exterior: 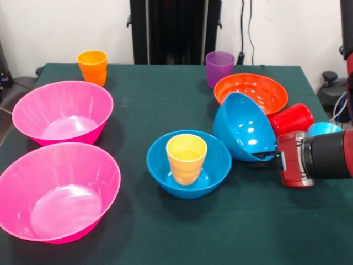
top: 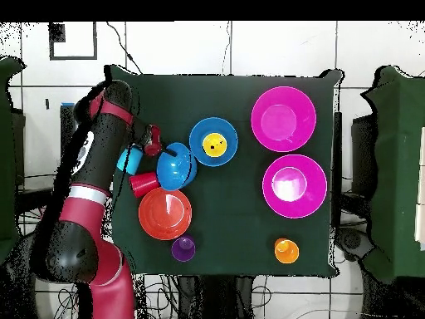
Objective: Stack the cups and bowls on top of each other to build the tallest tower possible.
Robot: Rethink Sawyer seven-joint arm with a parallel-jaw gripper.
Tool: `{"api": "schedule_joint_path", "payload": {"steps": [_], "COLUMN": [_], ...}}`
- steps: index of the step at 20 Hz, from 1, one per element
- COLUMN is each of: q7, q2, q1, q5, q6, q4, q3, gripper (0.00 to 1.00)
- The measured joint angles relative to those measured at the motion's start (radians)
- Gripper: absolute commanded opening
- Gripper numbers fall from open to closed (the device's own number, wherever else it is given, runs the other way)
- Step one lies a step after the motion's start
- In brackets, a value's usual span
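Note:
My gripper (exterior: pixel 266 156) comes in from the right and is shut on the rim of a blue bowl (exterior: pixel 242 127), which is tilted on its side with its opening away from the other blue bowl (exterior: pixel 161 165). That bowl stands upright at the table's middle with the yellow cup (exterior: pixel 186 157) upright inside it. In the overhead view the gripper (top: pixel 160 153) holds the tilted bowl (top: pixel 176 166) just beside the bowl (top: pixel 197 131) with the yellow cup (top: pixel 214 145). The red cup (exterior: pixel 292 118) lies on its side behind the gripper. The light blue cup (exterior: pixel 322 128) is partly hidden by the arm.
The orange-red bowl (exterior: pixel 251 91) stands behind the tilted bowl, with the purple cup (exterior: pixel 219 69) beyond it. Two pink bowls (exterior: pixel 62 113) (exterior: pixel 58 190) stand at the left. The orange cup (exterior: pixel 92 66) stands at the far left corner.

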Motion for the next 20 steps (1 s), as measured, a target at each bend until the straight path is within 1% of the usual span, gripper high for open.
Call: {"api": "schedule_joint_path", "payload": {"steps": [14,20], "q7": [0.0,-0.002], "q2": [0.001,-0.02], "q1": [-0.021,-0.047], "q5": [0.023,0.045], "q6": [0.014,0.038], "q4": [0.0,-0.005], "q3": [0.003,0.088], "gripper": [0.0,0.0]}}
